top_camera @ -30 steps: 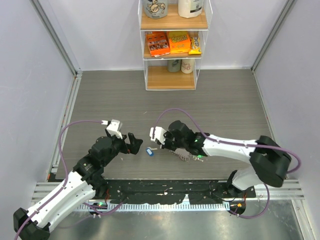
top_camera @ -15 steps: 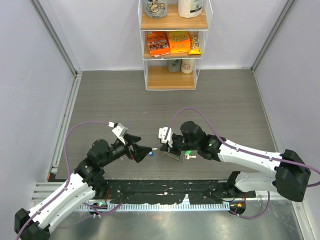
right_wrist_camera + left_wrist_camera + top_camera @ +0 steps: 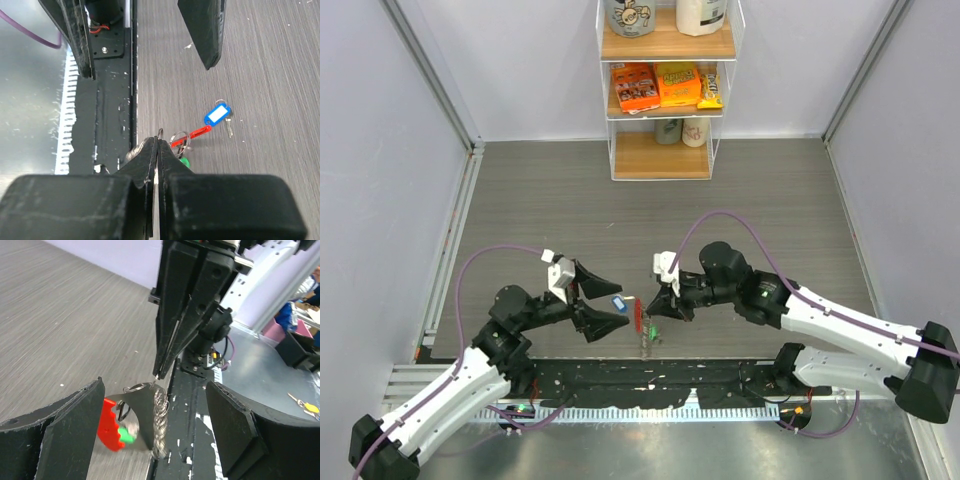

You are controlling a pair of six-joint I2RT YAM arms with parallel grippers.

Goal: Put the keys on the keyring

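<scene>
My right gripper (image 3: 656,306) is shut on the silvery ring (image 3: 160,132) of the keyring and holds it off the floor. The red fob (image 3: 640,318), a coiled chain (image 3: 160,420) and the green-headed key (image 3: 127,437) dangle below it. The blue-headed key (image 3: 617,301) lies on the floor just left of them; it also shows in the right wrist view (image 3: 217,114). My left gripper (image 3: 616,304) is open and empty, its fingers (image 3: 55,430) spread either side of the hanging keyring, not touching it. The right gripper's tip (image 3: 157,375) points left and slightly down.
A white wire shelf (image 3: 665,150) with snack boxes stands at the back centre. The black base rail (image 3: 650,385) runs along the near edge, right under the hanging chain. Grey walls close in both sides.
The right gripper has lifted the keyring off the floor and carried it nearer. The left gripper has stayed open and swung right toward it. The blue key has stayed put.
</scene>
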